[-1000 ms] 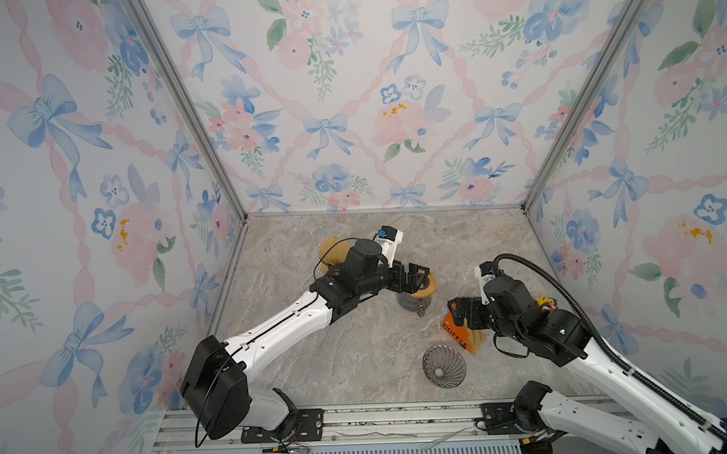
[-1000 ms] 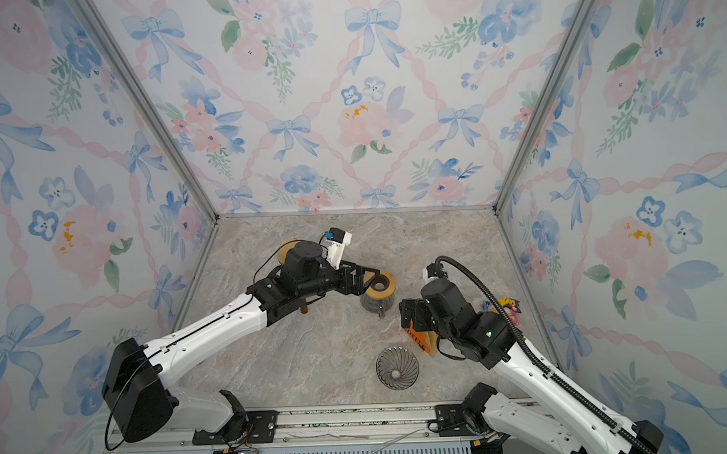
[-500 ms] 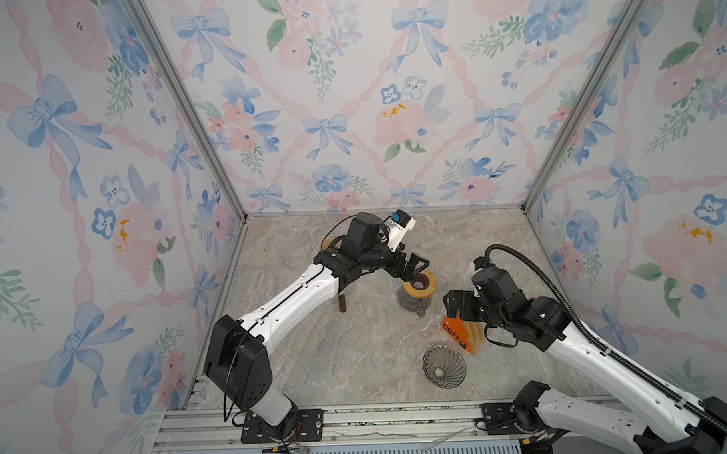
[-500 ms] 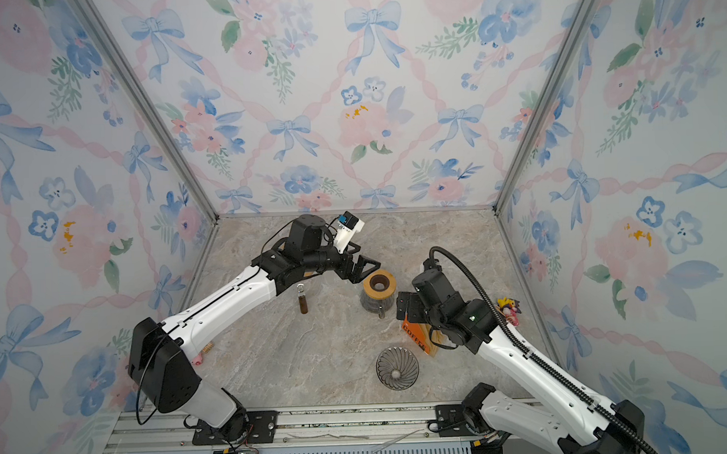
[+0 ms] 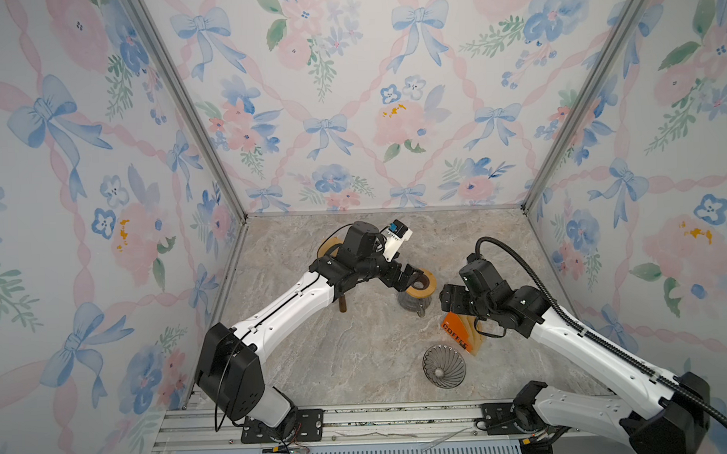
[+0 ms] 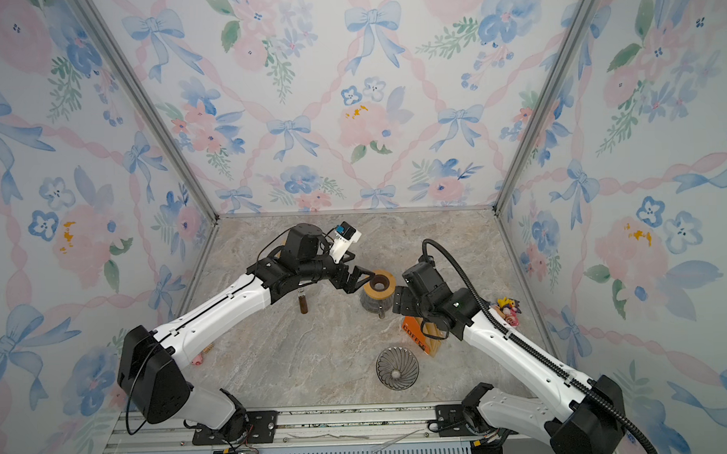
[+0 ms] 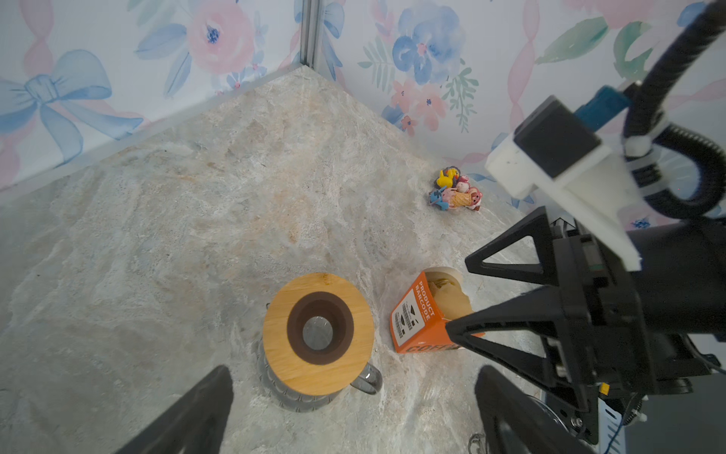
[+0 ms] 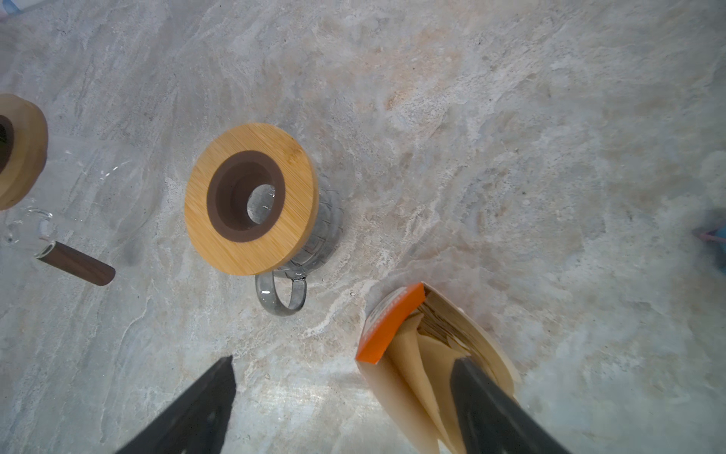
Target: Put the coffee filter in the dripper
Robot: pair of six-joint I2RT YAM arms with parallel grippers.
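Brown paper coffee filters stand in an open orange box right of centre. The dripper, a ribbed glass cone, lies alone on the table nearer the front, also in the other top view. My right gripper hangs open over the box, one finger above the filters and the other over bare table; it holds nothing. The left wrist view shows it at the box. My left gripper is open and empty beside a glass mug with a wooden ring on top.
A second glass vessel with a wooden ring and a brown handle stands behind the left arm. A heap of small toys lies by the right wall, and a small pink thing near the left wall. Walls enclose three sides.
My right gripper has moved a little back, over the filter box, and its jaws have narrowed slightly. The left gripper has turned but hardly moved, still open by the wooden ring.
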